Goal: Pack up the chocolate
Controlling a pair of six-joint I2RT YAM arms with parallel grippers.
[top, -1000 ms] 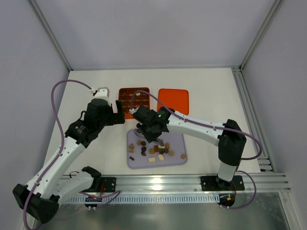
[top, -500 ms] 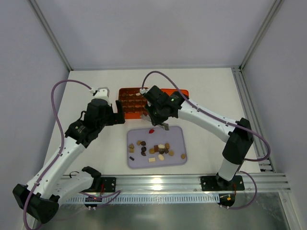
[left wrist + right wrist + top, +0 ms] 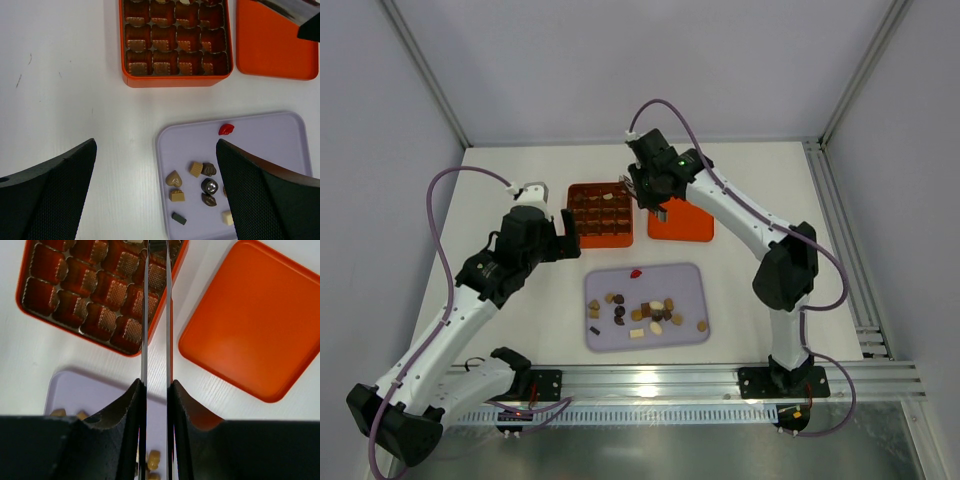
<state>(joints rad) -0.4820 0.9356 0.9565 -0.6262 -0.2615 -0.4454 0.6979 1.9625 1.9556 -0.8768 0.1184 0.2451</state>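
Several chocolate pieces (image 3: 645, 312), brown, tan and cream, lie on a lilac tray (image 3: 685, 285). One red piece (image 3: 636, 271) sits near the tray's far edge. The orange gridded box (image 3: 601, 213) stands beyond the tray, with its flat lid (image 3: 681, 212) to the right. My right gripper (image 3: 658, 208) hangs over the gap between box and lid. Its thin blades stand a narrow gap apart, and a small dark piece (image 3: 159, 244) shows between their tips. My left gripper (image 3: 565, 235) hovers wide open left of the box. In the left wrist view the chocolate (image 3: 202, 170) lies between its fingers (image 3: 270, 190).
White walls and metal frame posts ring the white table (image 3: 750, 180). A rail (image 3: 720, 380) runs along the near edge by both arm bases. The left arm's purple cable (image 3: 445, 230) loops out to the left.
My right gripper has risen off the tray and swung away to the box and lid. The red piece now shows on the tray. The left arm has not moved.
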